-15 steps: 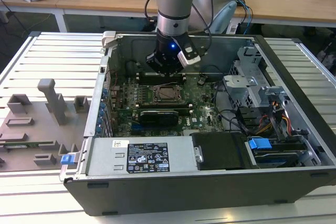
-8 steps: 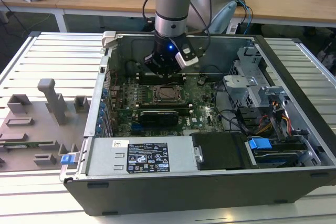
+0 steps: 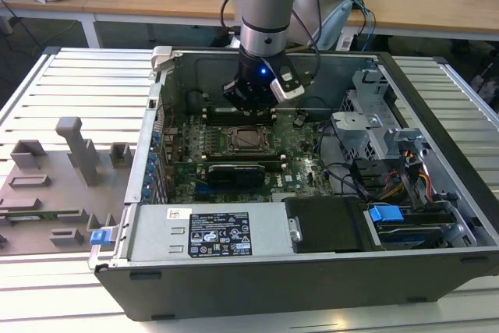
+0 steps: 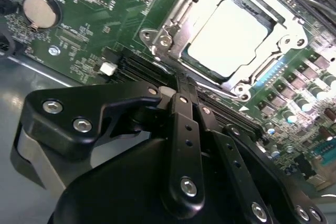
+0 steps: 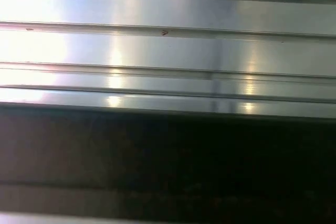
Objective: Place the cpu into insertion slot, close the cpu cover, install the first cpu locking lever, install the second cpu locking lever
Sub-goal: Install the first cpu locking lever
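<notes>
In the exterior view, grey fixture blocks [image 3: 70, 169] stand on the slatted surface [image 3: 86, 83] at nine o'clock from the open computer case [image 3: 312, 271]. Inside the case the green motherboard [image 3: 304, 177] lies flat. At its centre the cpu [image 3: 248, 139] sits in the insertion slot [image 3: 227, 143], and the cpu cover [image 3: 267, 141] lies down flat around the chip. The gripper [image 3: 251, 103] hangs just at twelve o'clock from the slot, low over the board.

In the second wrist view the gripper [image 4: 181, 95] has its black fingers [image 4: 181, 124] drawn together, holding nothing, beside the cover's edge. The cpu [image 4: 231, 38] shows through the cpu cover [image 4: 173, 24] window. A coin battery [image 4: 39, 11] sits at nine o'clock from it.
</notes>
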`<state>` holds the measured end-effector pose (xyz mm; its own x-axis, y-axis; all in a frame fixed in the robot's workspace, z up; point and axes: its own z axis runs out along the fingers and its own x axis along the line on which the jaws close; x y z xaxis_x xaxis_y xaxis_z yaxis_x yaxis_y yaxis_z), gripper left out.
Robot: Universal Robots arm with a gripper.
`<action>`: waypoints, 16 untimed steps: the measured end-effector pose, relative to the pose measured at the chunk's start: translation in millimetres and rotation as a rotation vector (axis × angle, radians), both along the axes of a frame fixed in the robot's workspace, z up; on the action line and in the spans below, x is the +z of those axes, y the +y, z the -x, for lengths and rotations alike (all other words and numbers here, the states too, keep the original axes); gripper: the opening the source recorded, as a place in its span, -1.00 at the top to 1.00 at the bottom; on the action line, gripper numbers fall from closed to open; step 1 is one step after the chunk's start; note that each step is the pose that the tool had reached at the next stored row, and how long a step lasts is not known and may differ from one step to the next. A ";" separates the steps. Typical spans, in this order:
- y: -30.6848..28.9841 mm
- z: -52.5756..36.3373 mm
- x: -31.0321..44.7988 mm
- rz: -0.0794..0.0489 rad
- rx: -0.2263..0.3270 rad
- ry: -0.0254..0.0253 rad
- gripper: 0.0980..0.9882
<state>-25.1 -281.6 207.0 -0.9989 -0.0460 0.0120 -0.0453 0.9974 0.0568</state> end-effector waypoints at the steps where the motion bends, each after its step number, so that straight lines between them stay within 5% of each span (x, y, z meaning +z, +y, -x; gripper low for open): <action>1: 0.0 -1.0 -0.4 -0.002 0.000 0.0001 0.98; 12: -6.4 -3.3 -4.4 -0.013 0.000 0.0002 0.98; 16: -7.0 -4.8 -8.1 -0.012 0.000 0.0059 0.98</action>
<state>-20.3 -288.6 199.0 -0.9988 -0.0463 0.0173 -0.0450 0.9966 0.0686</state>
